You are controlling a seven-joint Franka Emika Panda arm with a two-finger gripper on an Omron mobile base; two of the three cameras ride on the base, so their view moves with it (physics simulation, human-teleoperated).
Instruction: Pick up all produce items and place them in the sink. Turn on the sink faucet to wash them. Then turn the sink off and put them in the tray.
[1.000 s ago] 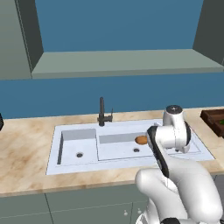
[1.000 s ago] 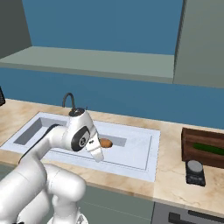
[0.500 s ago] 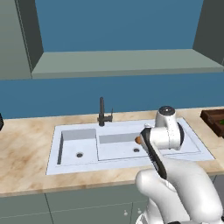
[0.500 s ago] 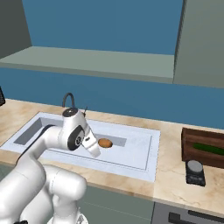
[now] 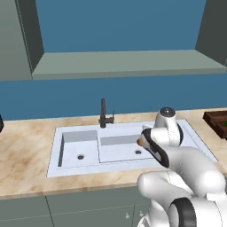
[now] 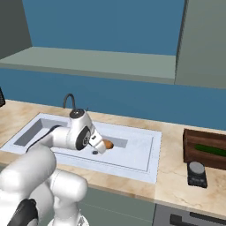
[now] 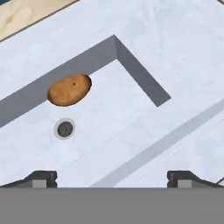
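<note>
In the bigger basin of the sink [image 7: 144,39], the potato [image 7: 69,89] is sitting loose, right against the basin wall and beside the drain [image 7: 65,129].

I'm looking down the hand cam and the gripper [image 7: 112,177] is hanging above the sink with its jaws spread wide, gripping nothing, well apart from the potato, which is lying up and to the left. In my right base view the cucumber [image 6: 211,150] is lying in the tray [image 6: 193,137] on the counter [image 6: 172,167].
</note>
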